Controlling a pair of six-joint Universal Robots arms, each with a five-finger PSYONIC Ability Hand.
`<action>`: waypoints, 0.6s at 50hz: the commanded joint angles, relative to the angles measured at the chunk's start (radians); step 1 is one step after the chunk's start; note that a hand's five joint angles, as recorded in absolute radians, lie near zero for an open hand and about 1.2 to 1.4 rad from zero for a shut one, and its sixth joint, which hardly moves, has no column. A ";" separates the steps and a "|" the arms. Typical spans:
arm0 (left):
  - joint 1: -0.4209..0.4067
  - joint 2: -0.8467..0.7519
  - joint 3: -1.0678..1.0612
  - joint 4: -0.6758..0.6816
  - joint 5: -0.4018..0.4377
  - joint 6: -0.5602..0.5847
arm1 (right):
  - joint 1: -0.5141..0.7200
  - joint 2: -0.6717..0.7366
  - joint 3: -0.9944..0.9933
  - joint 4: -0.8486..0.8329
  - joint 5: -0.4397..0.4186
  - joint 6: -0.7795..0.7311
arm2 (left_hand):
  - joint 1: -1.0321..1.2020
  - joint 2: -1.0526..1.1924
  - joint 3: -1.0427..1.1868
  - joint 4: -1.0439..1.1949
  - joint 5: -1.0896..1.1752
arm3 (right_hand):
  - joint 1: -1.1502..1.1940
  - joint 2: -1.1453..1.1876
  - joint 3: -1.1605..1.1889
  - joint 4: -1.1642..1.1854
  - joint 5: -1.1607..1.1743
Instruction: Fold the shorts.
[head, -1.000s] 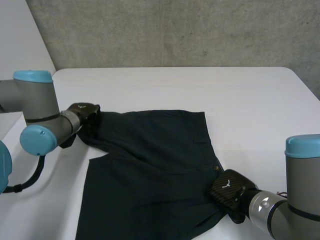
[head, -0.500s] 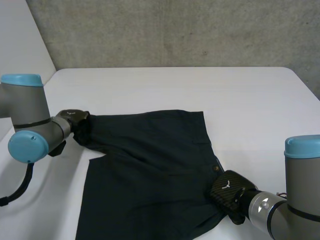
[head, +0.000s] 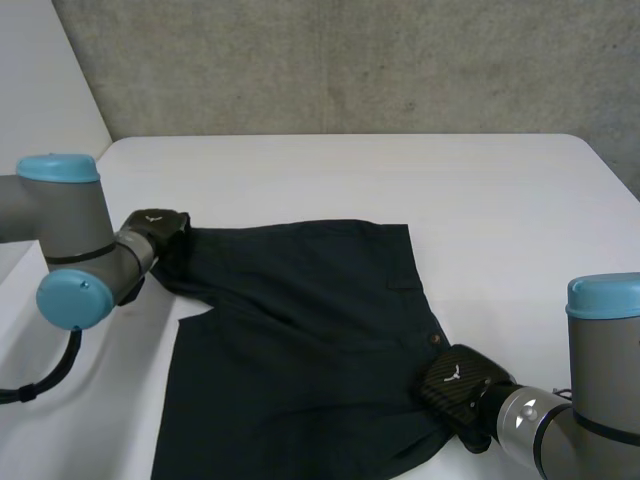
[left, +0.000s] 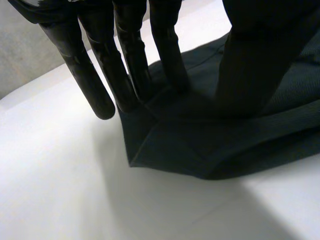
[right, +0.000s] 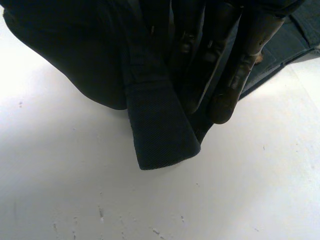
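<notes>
The dark shorts (head: 300, 340) are spread on the white worktop (head: 480, 190), mostly flat. Their far left corner is pinched by the left robot hand (head: 155, 228), with straight fingers (left: 127, 70) set against the thumb, and the cloth is drawn into slanting creases there. Their near right edge is gripped by the right robot hand (head: 455, 385), whose curled fingers (right: 232, 75) are closed round a bunched fold. A fine, matte weave is shown, with a stitched, square-ended flap hanging below those fingers.
</notes>
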 joint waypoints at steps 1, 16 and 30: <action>-0.016 -0.041 0.065 0.002 0.001 0.005 | 0.000 0.001 0.002 0.000 0.001 -0.001 | 0.653 0.650 0.648 0.653 0.653 | 0.422 0.212 0.211 0.204 0.231; -0.068 -0.110 0.281 -0.012 0.000 0.057 | -0.003 -0.001 0.002 0.000 0.001 -0.001 | 0.659 0.656 0.654 0.659 0.660 | 0.422 0.212 0.211 0.204 0.231; -0.108 0.273 -0.130 -0.032 0.004 -0.067 | -0.009 -0.010 -0.024 -0.057 -0.010 0.096 | -0.532 -0.535 -0.537 -0.533 -0.532 | 0.422 0.212 0.211 0.204 0.231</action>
